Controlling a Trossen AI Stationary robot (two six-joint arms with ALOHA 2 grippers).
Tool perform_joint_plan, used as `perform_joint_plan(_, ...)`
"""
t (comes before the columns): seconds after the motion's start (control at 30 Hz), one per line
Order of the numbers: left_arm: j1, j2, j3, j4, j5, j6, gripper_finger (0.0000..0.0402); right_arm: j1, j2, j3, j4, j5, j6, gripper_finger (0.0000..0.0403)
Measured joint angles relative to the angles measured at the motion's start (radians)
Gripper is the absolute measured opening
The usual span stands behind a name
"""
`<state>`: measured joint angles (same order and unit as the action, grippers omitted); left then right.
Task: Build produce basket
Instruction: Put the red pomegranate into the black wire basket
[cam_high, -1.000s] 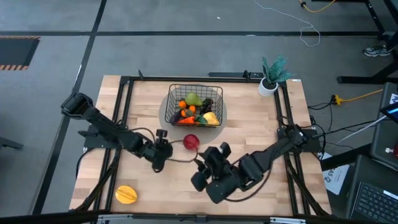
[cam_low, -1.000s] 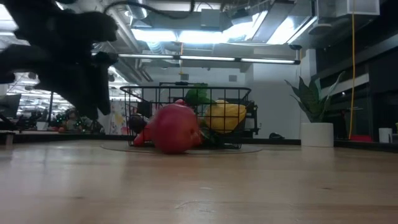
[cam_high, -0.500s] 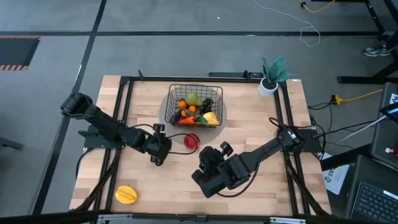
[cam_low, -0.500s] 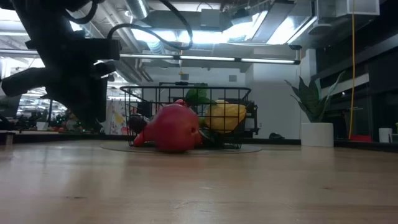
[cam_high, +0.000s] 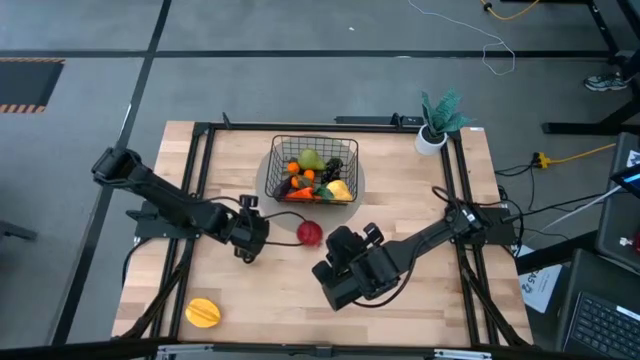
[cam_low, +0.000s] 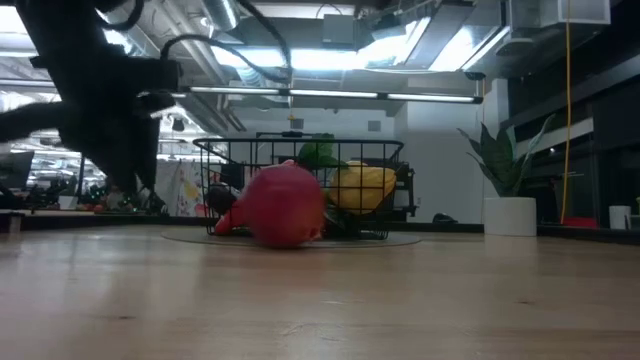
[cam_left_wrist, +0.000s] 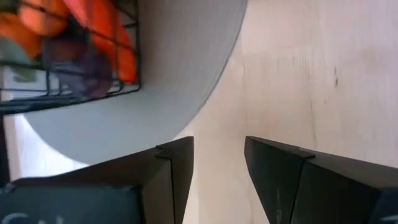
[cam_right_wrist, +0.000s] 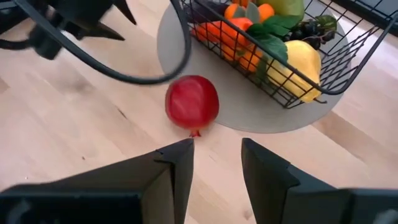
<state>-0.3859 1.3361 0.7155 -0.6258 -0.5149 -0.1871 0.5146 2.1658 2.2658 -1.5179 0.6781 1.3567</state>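
The black wire basket stands on a round grey mat at the table's far middle and holds several toy fruits and vegetables. It also shows in the right wrist view. A red fruit lies on the wood just near of the mat, and shows in the right wrist view and the low view. A yellow-orange fruit lies at the near left. My left gripper is open and empty, left of the red fruit. My right gripper is open and empty, just right and near of the red fruit.
A white pot with a teal plant stands at the far right corner. A black frame rail runs round the table. Bare wood lies along the near edge and on the right side.
My right gripper has gone toward the far edge, closer to the red fruit. My left gripper has drawn back a little toward the table's left and far side, away from the red fruit.
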Motion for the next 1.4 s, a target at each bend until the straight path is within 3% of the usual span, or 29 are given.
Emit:
perform_joint_plan(0.53,-0.008,-0.273,0.000,-0.113,-0.038,-0.074,0.0133,-0.050,0.000,0.000,0.004,-0.052,-0.005,0.0124)
perform_joint_plan(1.4,-0.008,-0.291,0.000,-0.175,-0.051,-0.100,0.0133,-0.050,0.000,0.000,0.006,-0.051,-0.008,0.0124)
